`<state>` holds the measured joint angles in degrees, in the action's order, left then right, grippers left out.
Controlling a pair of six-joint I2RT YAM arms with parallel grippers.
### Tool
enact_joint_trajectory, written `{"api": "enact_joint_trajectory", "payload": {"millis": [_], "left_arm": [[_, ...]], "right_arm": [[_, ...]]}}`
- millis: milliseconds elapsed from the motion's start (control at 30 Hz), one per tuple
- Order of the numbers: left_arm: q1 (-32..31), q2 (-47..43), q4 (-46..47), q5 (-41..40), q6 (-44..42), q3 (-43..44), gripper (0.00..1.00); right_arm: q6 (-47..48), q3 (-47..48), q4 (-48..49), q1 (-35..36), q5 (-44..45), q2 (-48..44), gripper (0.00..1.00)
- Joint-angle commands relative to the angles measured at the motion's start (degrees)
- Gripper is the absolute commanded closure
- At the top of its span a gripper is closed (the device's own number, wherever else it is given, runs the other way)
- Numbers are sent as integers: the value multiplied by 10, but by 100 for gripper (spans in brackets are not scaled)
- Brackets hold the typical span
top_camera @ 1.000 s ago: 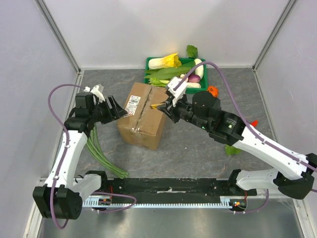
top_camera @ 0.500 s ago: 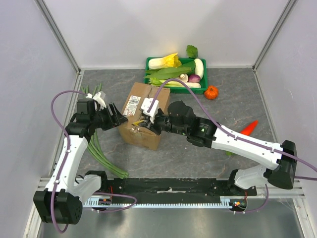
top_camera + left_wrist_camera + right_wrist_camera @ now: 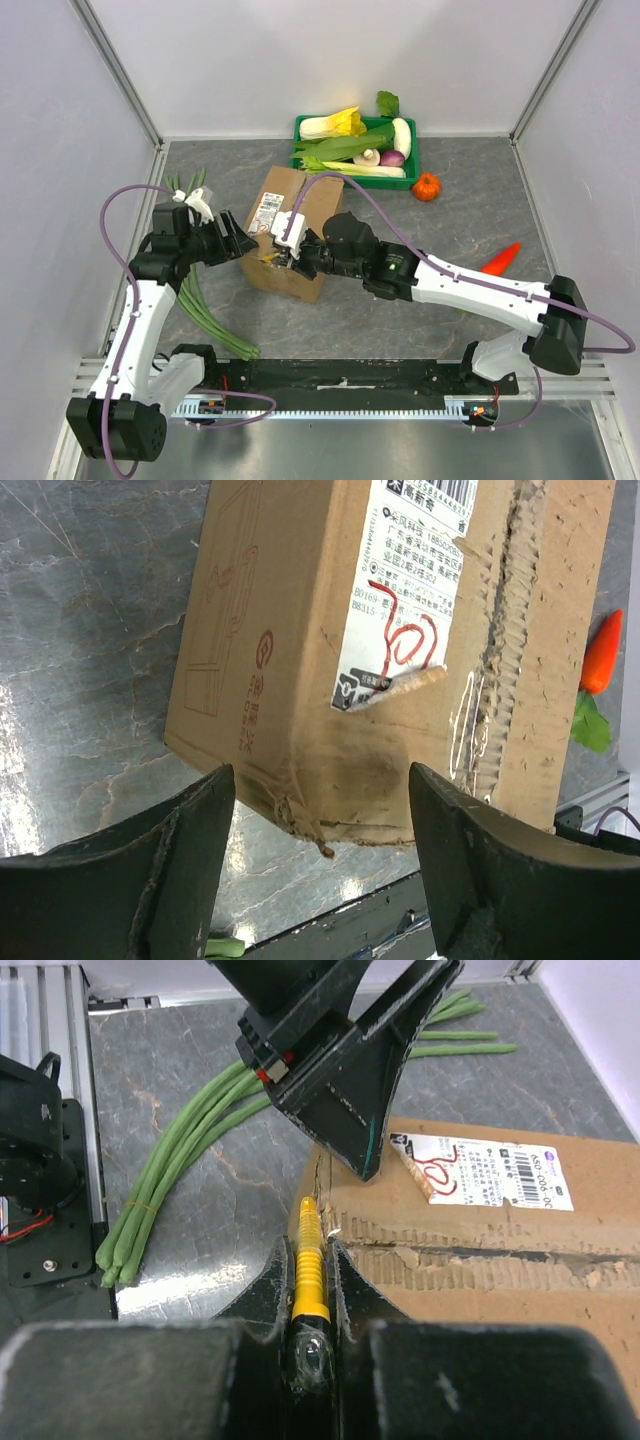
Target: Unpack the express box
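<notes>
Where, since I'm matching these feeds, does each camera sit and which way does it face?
Top external: above and behind the bases, looking down on the table; both arms and the express box show.
Left wrist: on the left arm, looking down at the box's labelled corner; the open left tool frames it.
Right wrist: on the right arm, looking along the box's torn seam; the right tool is shut on a yellow implement.
Shared: both wrist views show the white label.

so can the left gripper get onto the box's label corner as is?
Probably yes: the left gripper is open and faces the express box with nothing between. The right gripper, shut on a yellow tool, is at the top seam.
</notes>
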<state>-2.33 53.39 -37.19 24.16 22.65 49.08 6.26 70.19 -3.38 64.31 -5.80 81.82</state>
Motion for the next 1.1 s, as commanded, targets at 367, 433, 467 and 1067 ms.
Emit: {"api": "enact_joint_trajectory", "payload": {"millis": [367, 433, 467, 1067], "left_arm": [[2, -36, -45, -10, -2, -9, 30], [2, -37, -47, -17, 5, -11, 32], [1, -38, -46, -18, 15, -14, 33], [1, -51, -11, -30, 49, -37, 53]], "right_arm": [[11, -21, 46, 5, 26, 0, 100], [9, -16, 48, 6, 26, -8, 100], [9, -14, 49, 5, 25, -10, 100], [3, -22, 78, 6, 32, 9, 100]]}}
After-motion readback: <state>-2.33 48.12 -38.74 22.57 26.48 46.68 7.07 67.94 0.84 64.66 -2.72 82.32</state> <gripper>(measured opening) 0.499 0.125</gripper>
